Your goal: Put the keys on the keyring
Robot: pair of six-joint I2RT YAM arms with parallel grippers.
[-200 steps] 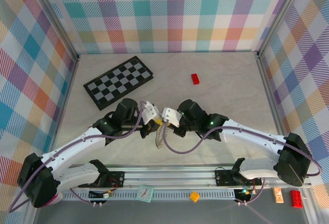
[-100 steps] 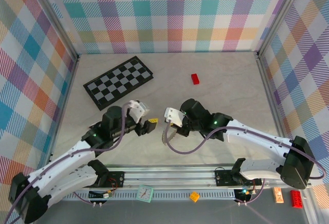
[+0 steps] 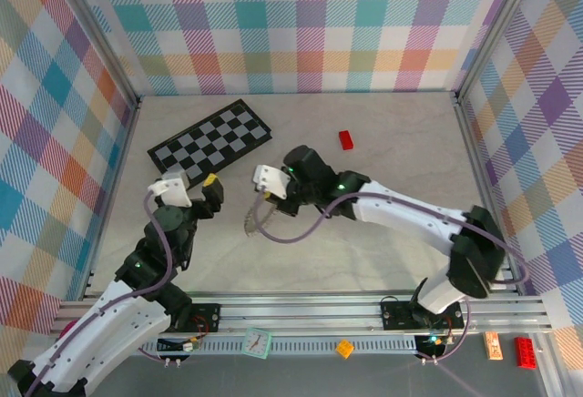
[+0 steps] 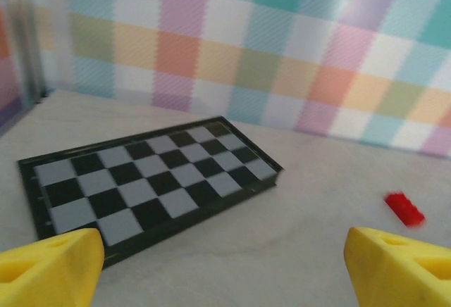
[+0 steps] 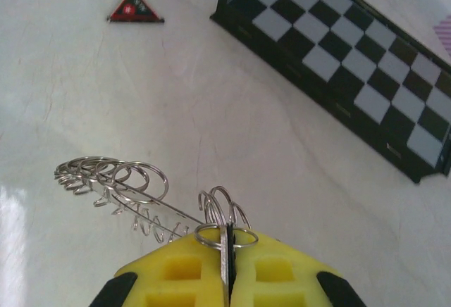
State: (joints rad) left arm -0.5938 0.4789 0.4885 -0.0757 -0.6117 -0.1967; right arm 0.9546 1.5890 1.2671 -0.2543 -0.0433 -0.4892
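Observation:
My right gripper (image 3: 272, 200) is shut on the keyring (image 3: 257, 220), a silvery wire ring that hangs slanted down-left of it, just off the chessboard's near corner. In the right wrist view the yellow pads (image 5: 183, 272) pinch the keyring (image 5: 134, 194) edge-on, and several small wire loops are threaded along it. My left gripper (image 3: 193, 189) stands open to the left, apart from the keyring. Its yellow fingertips (image 4: 49, 265) sit wide apart with nothing between them; left gripper (image 4: 225, 272). The keys are out of view.
A black and grey chessboard (image 3: 209, 146) (image 4: 148, 187) (image 5: 352, 60) lies at the back left. A red block (image 3: 346, 139) (image 4: 404, 208) lies behind the right arm. A small dark triangular piece with red edges (image 5: 135, 9) rests on the table. Plaid walls enclose the table.
My left gripper opened, let go near the keyring and drew back to the left. My right gripper carried the keyring up and left toward the chessboard.

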